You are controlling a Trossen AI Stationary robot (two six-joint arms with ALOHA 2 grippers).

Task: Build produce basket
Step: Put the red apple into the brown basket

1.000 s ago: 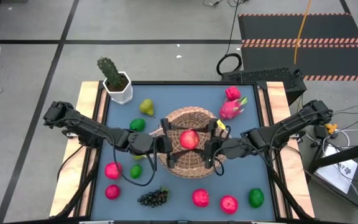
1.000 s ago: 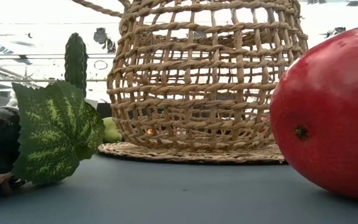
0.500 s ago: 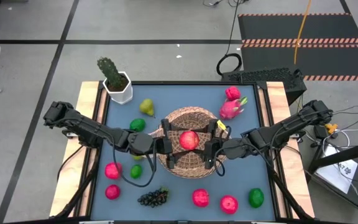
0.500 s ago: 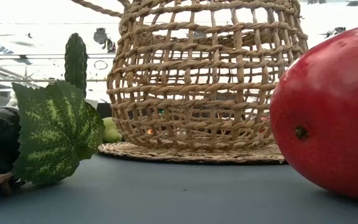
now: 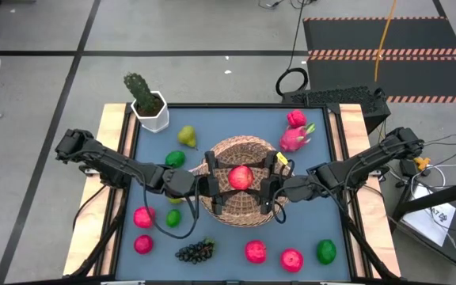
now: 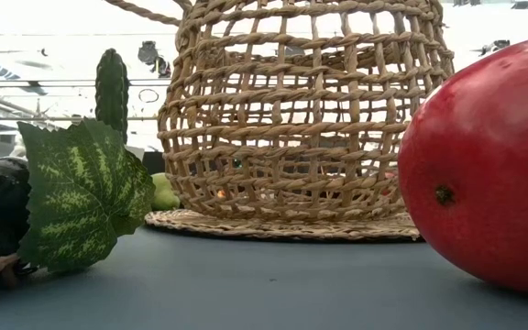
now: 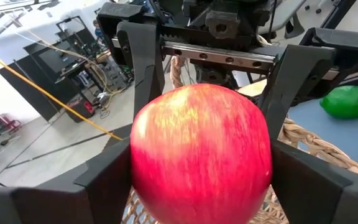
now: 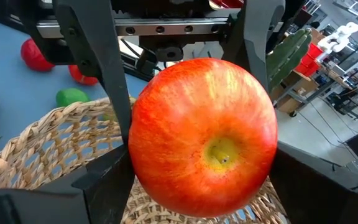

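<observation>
A red apple hangs over the middle of the round woven basket, which stands on the blue mat. My left gripper reaches it from the table's left and my right gripper from the table's right. Both are shut on the apple, and their fingers interleave around it. The left wrist view shows the apple filling the space between the fingers, and so does the right wrist view. Other produce lies loose on the mat around the basket. My left gripper pinches the apple between its two fingers, which lie on opposite sides of the fruit. They come in level from the table's left. The apple is lifted clear above the basket's opening. My right gripper pinches the same apple on two opposite sides between its fingers, coming in level from the table's right. The apple's dimpled end faces this wrist. The fruit hangs clear of the basket.
A potted cactus stands at the far left corner. Near it lie a pear and a lime, with dragon fruit at the far right. Red fruits, grapes, apples and a lime lie along the near side.
</observation>
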